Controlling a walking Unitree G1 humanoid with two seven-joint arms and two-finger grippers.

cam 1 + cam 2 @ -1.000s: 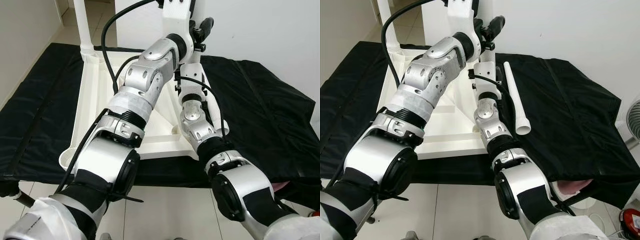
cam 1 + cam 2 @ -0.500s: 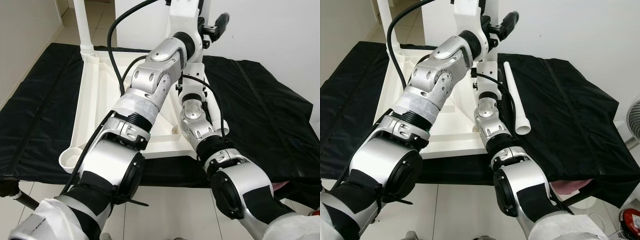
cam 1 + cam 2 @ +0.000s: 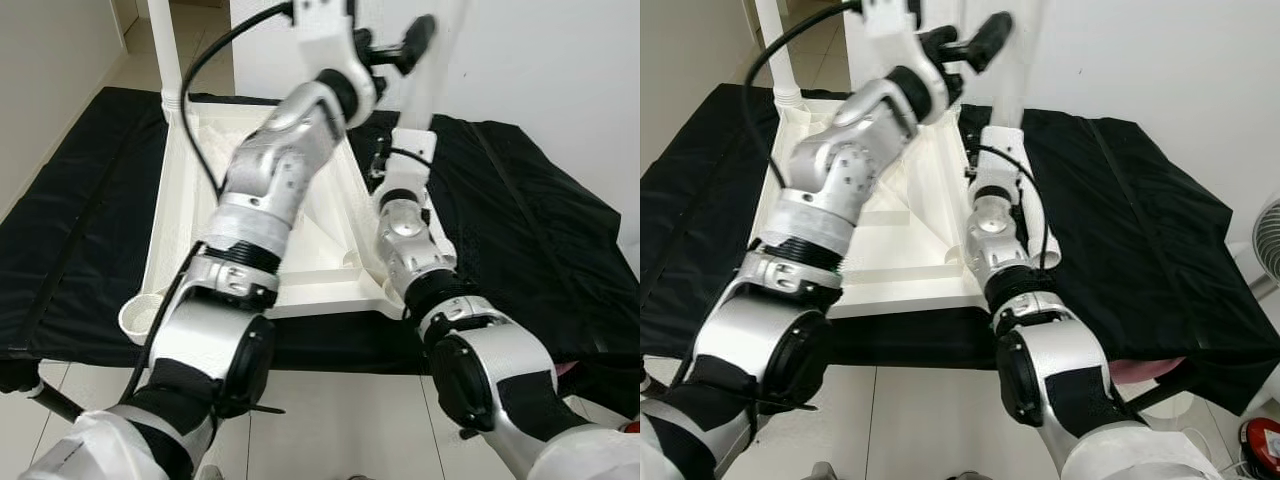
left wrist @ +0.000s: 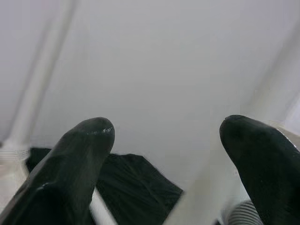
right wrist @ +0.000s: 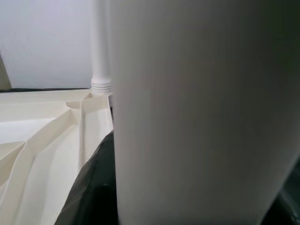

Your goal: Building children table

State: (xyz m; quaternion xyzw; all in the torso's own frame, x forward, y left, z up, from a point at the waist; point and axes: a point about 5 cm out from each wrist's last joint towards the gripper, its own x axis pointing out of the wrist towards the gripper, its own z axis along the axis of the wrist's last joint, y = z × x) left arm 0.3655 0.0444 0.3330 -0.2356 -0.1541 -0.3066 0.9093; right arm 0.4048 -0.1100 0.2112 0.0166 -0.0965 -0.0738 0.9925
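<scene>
A low bed (image 3: 80, 230) covered in a black sheet (image 3: 1140, 240) stretches across the room, its far edge against a plain white wall (image 3: 540, 60). The sheet is creased, with seams running from the far edge toward the near edge, and it drapes over the near edge down toward the floor. The floor (image 3: 340, 420) is laid with pale, glossy tiles with thin grout lines, and more tiles (image 3: 140, 60) run past the bed's far left corner. A second pale wall (image 3: 50, 80) stands along the left side. Near the bed's near right corner a white fan grille (image 3: 1268, 240) shows at the frame edge. The light is even and soft.
</scene>
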